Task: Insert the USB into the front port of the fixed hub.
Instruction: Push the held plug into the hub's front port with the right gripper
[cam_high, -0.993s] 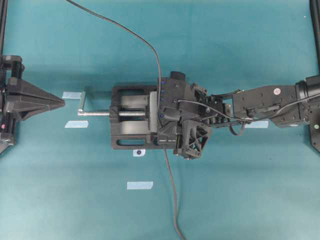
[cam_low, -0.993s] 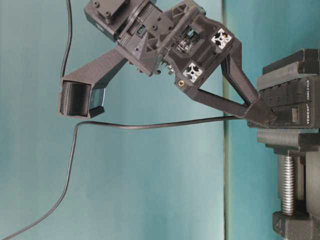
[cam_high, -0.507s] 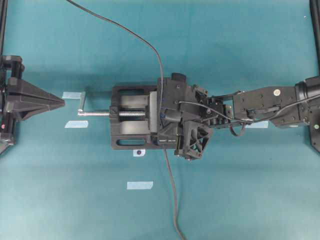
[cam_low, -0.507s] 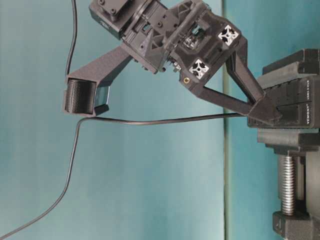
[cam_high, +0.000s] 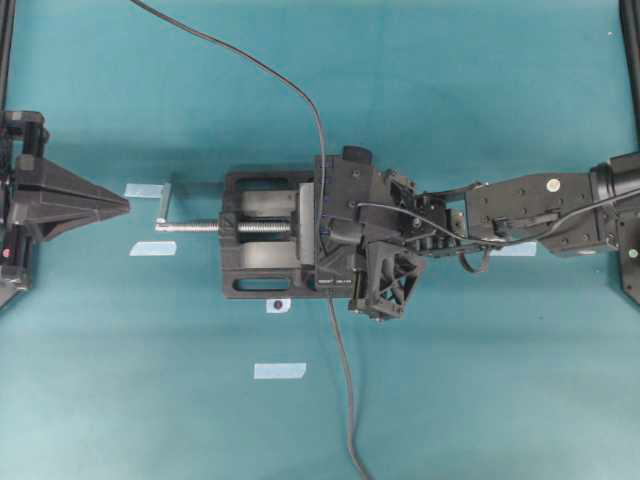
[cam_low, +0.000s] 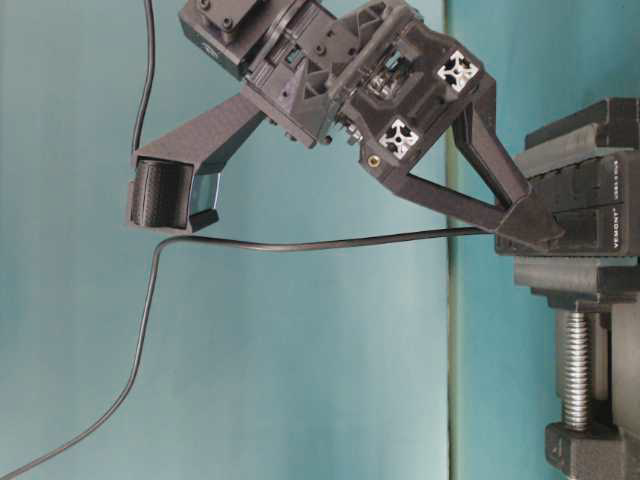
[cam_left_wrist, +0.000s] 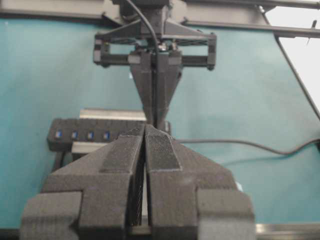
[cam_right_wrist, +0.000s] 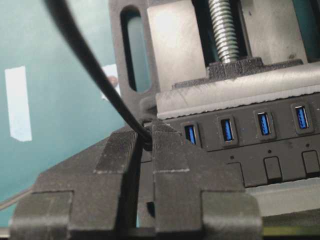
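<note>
Right now the right end effector (cam_right_wrist: 145, 142) is clamped on the USB (cam_right_wrist: 146, 141), its fingers pinching the plug w/ the cable (cam_low: 300, 245) running out behind, tip right at the end of the fixed hub (cam_right_wrist: 250, 140) nearest the white print. The plug itself is mostly hidden btwn the fingers, so can't tell if it's seated in the end port or just touching it. The hub sits clamped in the vise (cam_high: 262, 250) mid surface (cam_high: 480, 400). The left end effector (cam_left_wrist: 145, 165) is closed on nothing, parked well away from the vise on its crank side.

Step in hand, I'd judge: final alignment & push. Do it well by keeping the plug square to the port, pressing straight along the port axis, slow, no twist. Cable slack looks ample, so drag shouldn't pull it off line.
</note>
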